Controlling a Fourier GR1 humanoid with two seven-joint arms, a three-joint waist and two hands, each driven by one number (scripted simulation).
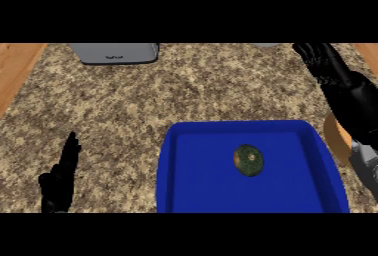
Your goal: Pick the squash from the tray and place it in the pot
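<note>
Spreading across the view, speckled bench (148, 95), then blue tray (192, 190) holding the squash (249, 160) near its middle, right hand (319, 57) raised beyond the tray, fingers relaxed, left hand (60, 182) resting open at lower left.

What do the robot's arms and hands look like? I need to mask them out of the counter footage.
Both hands are black with slender, segmented fingers. The left hand shows as an all-black shape at the lower left. The right hand continues into a black wrist section, and a grey forearm comes in at the right edge. No cables, markings or sleeves can be seen.
</note>
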